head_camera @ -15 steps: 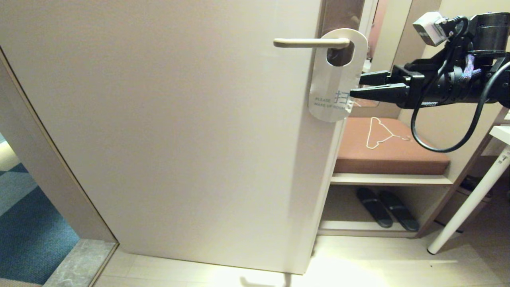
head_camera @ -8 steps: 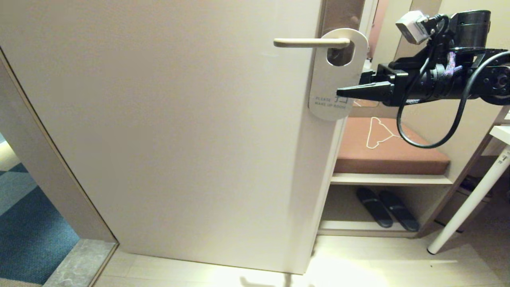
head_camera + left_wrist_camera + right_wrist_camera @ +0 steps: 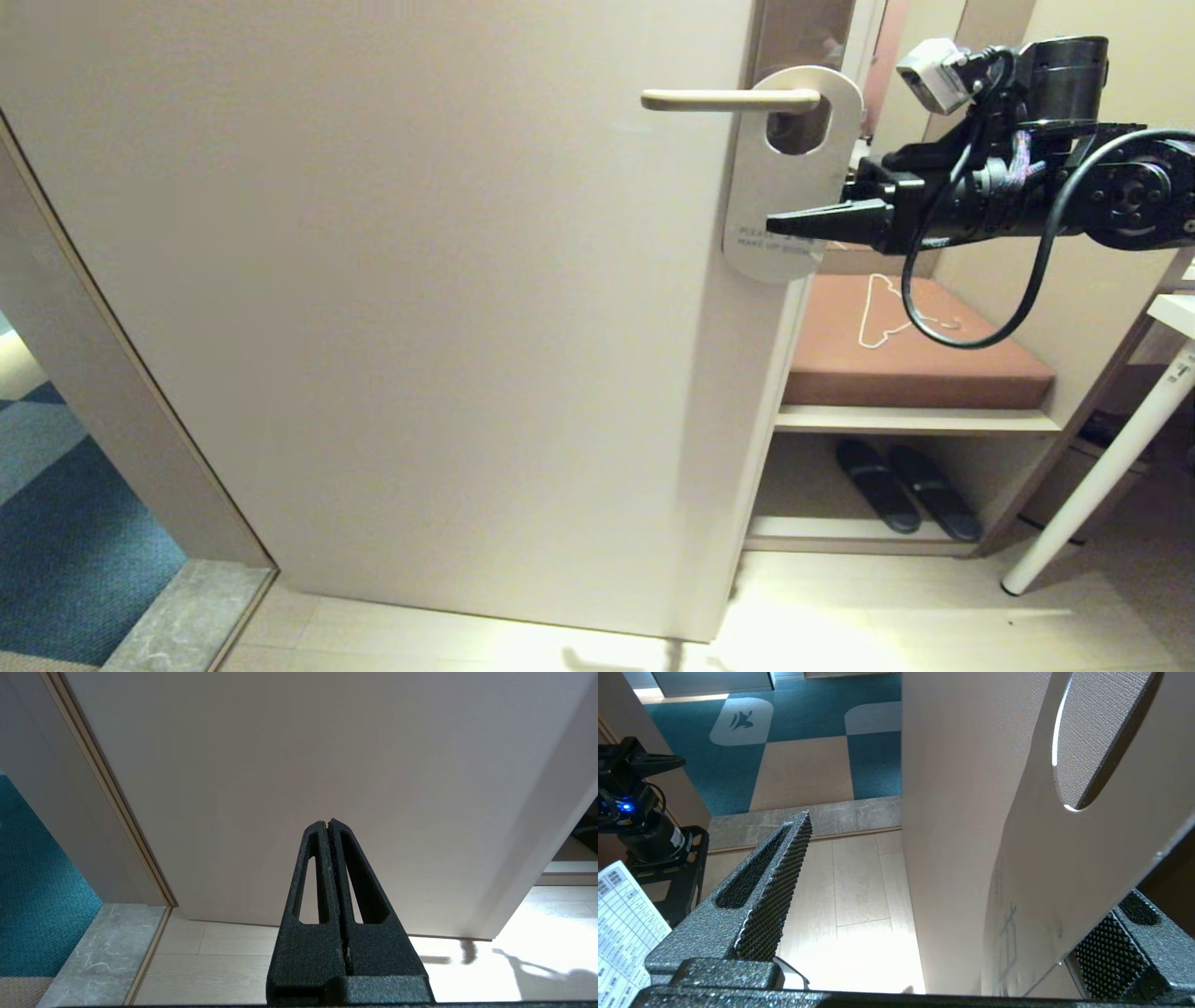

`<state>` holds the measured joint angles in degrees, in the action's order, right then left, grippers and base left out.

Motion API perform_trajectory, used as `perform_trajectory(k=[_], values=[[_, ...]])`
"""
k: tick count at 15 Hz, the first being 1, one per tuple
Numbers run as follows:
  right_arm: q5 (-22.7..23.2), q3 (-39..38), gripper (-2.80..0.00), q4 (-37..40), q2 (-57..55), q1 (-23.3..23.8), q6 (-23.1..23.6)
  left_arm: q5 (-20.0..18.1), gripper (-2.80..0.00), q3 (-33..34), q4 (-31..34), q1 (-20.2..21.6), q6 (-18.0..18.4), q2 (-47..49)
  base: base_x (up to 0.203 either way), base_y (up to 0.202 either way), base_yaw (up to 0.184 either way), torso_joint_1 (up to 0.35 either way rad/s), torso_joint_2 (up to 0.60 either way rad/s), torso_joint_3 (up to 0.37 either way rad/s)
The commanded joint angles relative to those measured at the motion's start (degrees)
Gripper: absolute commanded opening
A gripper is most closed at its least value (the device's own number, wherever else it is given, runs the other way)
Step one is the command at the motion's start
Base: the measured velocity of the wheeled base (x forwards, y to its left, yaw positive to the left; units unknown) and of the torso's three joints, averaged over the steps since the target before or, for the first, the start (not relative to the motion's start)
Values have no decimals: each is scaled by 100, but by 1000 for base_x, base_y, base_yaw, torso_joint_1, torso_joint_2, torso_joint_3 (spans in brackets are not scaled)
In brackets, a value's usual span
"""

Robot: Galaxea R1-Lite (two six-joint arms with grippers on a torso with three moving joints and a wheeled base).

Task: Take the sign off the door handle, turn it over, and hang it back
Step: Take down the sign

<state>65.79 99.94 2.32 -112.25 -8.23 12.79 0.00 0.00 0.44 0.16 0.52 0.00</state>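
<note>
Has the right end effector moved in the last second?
Yes. The right end effector has advanced toward the door, its near fingertip now overlapping the sign hanging on the handle.

sign (image 3: 782, 201) lettering partly hidden behind right claw (image 3: 794, 222), far finger unseen

Cream door (image 3: 420, 308) fills most of head view. Brown cushioned bench (image 3: 920, 359) to its right, thin white wire hanger (image 3: 887, 313) lying on it. Pair of dark slippers (image 3: 906, 490) on shelf below. White table leg (image 3: 1097, 481) slants at far right. Teal carpet (image 3: 65, 551) past doorway, left.
</note>
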Motion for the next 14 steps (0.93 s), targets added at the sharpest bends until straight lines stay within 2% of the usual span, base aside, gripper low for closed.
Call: perform_trajectory(k=[1, 14], values=[[39, 34, 0, -20, -67, -5, 13, 0, -280, 0, 0, 2, 1, 9, 0, 0, 0, 0, 0, 0], [144, 345, 0, -21, -218, -80, 4, 0, -280, 0, 0, 2, 1, 9, 0, 0, 0, 0, 0, 0]])
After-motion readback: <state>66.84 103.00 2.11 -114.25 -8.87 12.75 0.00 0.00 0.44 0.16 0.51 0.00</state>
